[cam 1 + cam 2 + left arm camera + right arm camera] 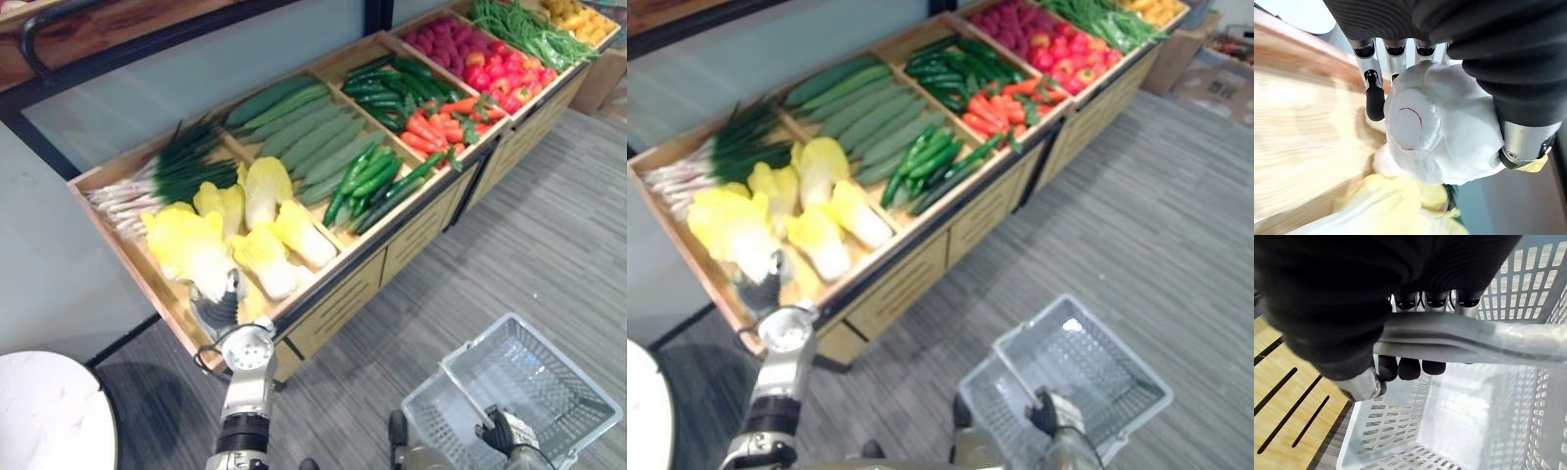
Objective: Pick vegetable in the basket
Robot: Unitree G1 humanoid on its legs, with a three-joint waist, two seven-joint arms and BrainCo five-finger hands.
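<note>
A yellow napa cabbage (201, 253) with a white base (1440, 127) is held up above the left compartment of the wooden stand, near its front edge. My left hand (217, 308) reaches over that edge, fingers (1374, 100) and thumb curled round the cabbage's white base. Other yellow cabbages (265, 191) lie below it. Low at the right, my right hand (507, 431) is shut on the handle (1459, 338) of a grey plastic basket (534, 377). The basket hangs above the floor with nothing in it.
The wooden stand (343, 284) runs from left to upper right. Its compartments hold spring onions (167, 171), pale green gourds (304, 132), cucumbers (382, 83), carrots (436, 122) and red peppers (495, 78). A round white table (49, 411) stands at the lower left.
</note>
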